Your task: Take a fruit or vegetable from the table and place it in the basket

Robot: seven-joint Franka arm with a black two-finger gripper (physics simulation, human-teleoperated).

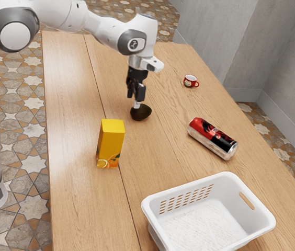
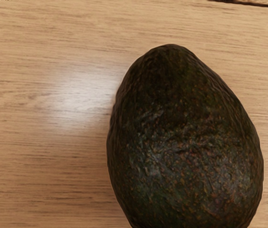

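The black gripper point(image 1: 136, 98) points down at the avocado point(image 1: 140, 112), its lower end right at the fruit's upper side on the exterior view's left. How its two sides stand cannot be made out. Dark green and bumpy, the avocado point(image 2: 186, 142) lies on the wood close under my hand in the wrist view. Near the exterior view's bottom edge, the white basket point(image 1: 261, 213) stands with its open top up and its visible floor bare.
A yellow juice carton point(image 1: 110, 144) stands upright between the avocado and the basket, toward the exterior view's left. A red and black can point(image 1: 213, 138) lies on its side toward the right. The small red mug point(image 1: 190, 81) is farther back on the wooden table point(image 1: 71, 157).
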